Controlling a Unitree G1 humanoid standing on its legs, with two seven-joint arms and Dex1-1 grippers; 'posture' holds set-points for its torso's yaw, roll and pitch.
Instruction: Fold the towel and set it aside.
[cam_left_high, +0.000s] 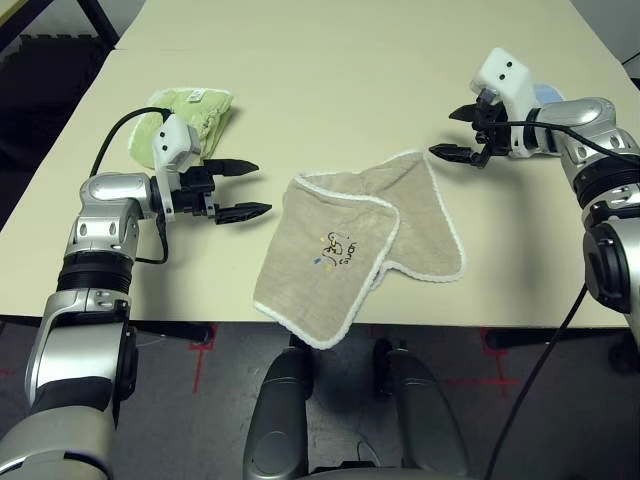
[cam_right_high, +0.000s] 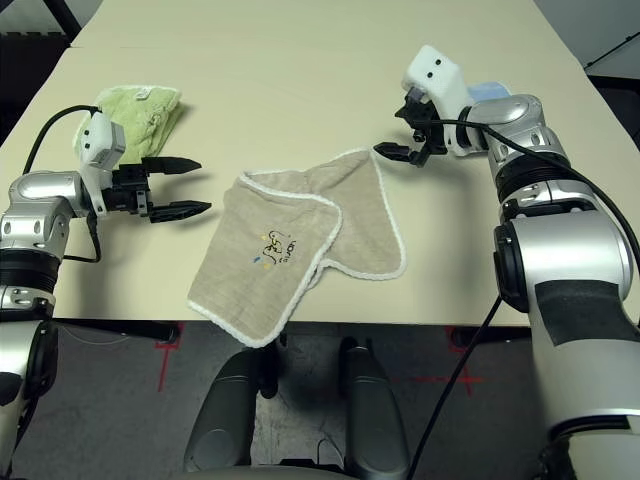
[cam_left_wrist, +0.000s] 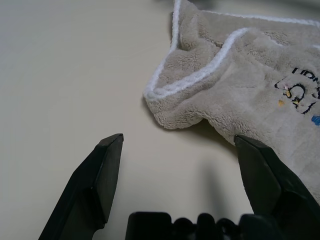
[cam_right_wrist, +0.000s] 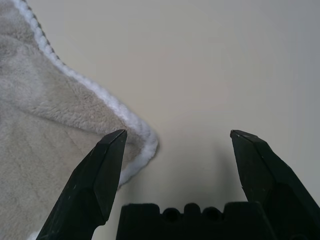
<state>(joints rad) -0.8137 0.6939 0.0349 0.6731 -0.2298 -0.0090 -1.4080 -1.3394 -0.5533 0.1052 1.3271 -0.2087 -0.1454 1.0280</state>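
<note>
- Towel (cam_left_high: 345, 250) lies at the counter's (cam_left_high: 330, 70) near edge, roughly mid-width. It's partly folded already: the logo panel lies doubled over a lower layer that pokes out toward the right, and one corner hangs just past the near edge.
- Left end effector (cam_left_high: 243, 188): fingers spread wide, empty, hanging just beside the towel's left corner, not touching.
- Right end effector (cam_left_high: 466, 132): also wide apart, empty, near the towel's far-right corner, apart from it.
- Handling guess: soft terry, light and floppy with no stiffness. It'll drape and bunch when lifted, and the layers may slide apart if only the top one is caught.
- Best hold is probably the white stitched hem (cam_left_wrist: 200, 75) at the corners, where it's thicker and stands a bit proud of the counter. Left wrist view shows the corner (cam_left_wrist: 157, 95) rolled up, an easy bite.
- Green cloth (cam_left_high: 195, 112) sits by the far-left edge, and a blue cloth (cam_right_high: 490, 92) is behind the right arm. Both are well apart from the towel.
</note>
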